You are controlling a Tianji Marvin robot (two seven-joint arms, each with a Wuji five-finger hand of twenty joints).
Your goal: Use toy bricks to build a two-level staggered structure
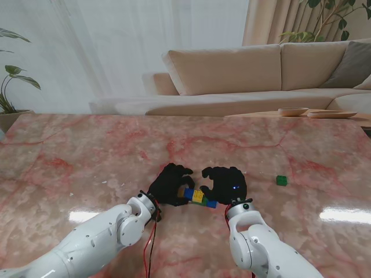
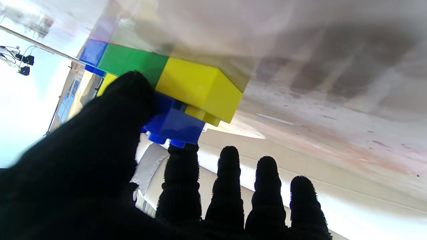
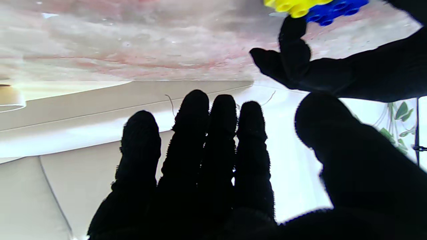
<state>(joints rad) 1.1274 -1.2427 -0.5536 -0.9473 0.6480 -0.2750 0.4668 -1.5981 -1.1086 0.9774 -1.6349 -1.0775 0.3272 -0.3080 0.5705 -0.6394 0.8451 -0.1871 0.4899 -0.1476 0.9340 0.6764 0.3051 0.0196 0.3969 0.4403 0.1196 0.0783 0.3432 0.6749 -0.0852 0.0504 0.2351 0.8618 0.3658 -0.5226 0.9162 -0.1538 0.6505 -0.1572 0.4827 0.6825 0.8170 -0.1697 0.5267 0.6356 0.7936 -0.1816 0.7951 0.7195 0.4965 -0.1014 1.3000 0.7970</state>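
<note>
A short brick structure (image 1: 197, 196) lies on the pink marble table (image 1: 87, 156) between my two black-gloved hands. Its bottom row runs blue (image 2: 92, 51), green (image 2: 133, 61), yellow (image 2: 200, 86). An upper blue brick (image 2: 173, 123) sits across the row, with a yellow one partly hidden behind my thumb. My left hand (image 1: 170, 184) holds that blue brick with thumb (image 2: 126, 96) and index fingertip; its other fingers are stretched out. My right hand (image 1: 225, 184) hovers to the right of the structure, fingers (image 3: 200, 133) extended, holding nothing. Yellow studs (image 3: 293, 5) and blue studs (image 3: 337, 6) show beyond it.
A single loose green brick (image 1: 282, 180) lies on the table to the right of my right hand. Past the table's far edge stand a beige sofa (image 1: 243, 69) and two shallow dishes (image 1: 293, 111) on a low surface.
</note>
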